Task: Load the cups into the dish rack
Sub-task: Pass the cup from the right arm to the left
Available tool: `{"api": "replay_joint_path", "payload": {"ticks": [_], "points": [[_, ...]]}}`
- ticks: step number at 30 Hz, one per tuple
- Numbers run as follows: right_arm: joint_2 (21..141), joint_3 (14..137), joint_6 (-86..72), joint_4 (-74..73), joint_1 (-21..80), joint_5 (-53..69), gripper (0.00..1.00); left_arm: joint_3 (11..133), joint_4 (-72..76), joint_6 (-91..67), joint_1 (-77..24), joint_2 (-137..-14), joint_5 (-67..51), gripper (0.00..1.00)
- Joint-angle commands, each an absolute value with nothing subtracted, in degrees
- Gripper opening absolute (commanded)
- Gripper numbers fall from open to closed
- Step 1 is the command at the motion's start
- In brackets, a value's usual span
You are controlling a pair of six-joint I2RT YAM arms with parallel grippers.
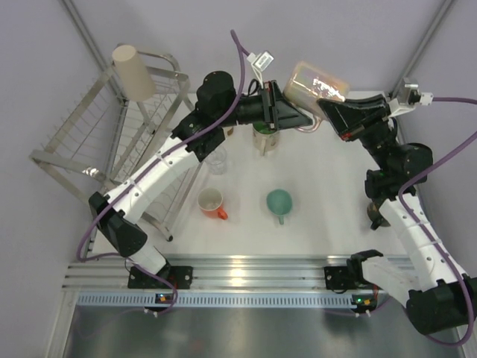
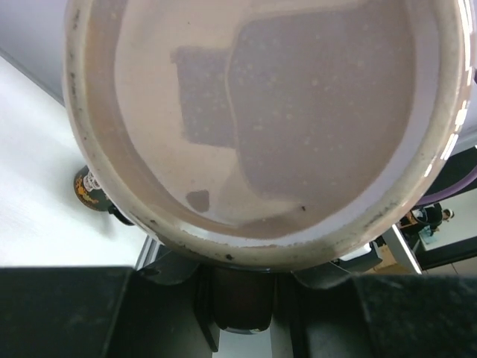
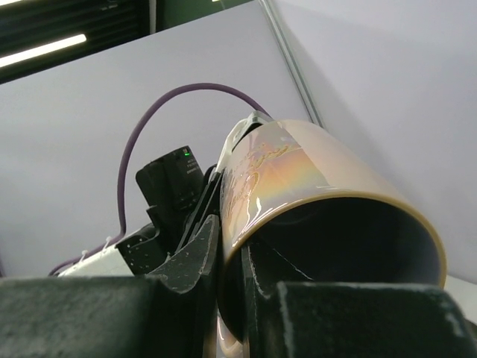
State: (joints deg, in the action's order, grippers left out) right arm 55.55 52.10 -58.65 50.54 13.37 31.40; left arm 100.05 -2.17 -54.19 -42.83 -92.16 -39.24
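Looks like a handover, far centre: right gripper (image 3: 227, 261) clamped on pink cup (image 1: 317, 88) rim. Left gripper (image 1: 292, 113) at its base, can't tell if gripping. Confirm left hold before you release, then swing left to dish rack (image 1: 74, 142).

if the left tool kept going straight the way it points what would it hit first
The pink cup, base first: the right tool holds it by the rim in front of the left tool, and its base fills the left wrist view. The two may be touching; depth is unclear.

A pinkish cup (image 1: 317, 88) is held up mid-air at the back, and a beige cup (image 1: 134, 72) is perched on the dish rack (image 1: 82, 127).
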Motion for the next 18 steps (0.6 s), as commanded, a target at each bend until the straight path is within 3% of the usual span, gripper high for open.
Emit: {"api": "replay_joint_path", "payload": {"ticks": [1, 3, 10, 18], "points": [[54.2, 52.2, -56.1, 52.7, 15.2, 35.7, 0.05, 101.3, 1.3, -50.7, -42.8, -87.6, -33.5, 0.00], [53.6, 52.3, -55.2, 49.8, 15.2, 35.5, 0.16, 103.3, -2.3, -46.9, -42.7, -87.4, -30.3, 0.00], [53.0, 53.9, -52.7, 44.0, 15.1, 33.9, 0.37, 104.5, -6.2, -41.7, -42.5, -86.1, -25.9, 0.00], [52.9, 53.1, -53.0, 44.1, 15.1, 33.2, 0.42, 106.3, -9.3, -38.3, -41.1, -84.6, -22.5, 0.00]]}}
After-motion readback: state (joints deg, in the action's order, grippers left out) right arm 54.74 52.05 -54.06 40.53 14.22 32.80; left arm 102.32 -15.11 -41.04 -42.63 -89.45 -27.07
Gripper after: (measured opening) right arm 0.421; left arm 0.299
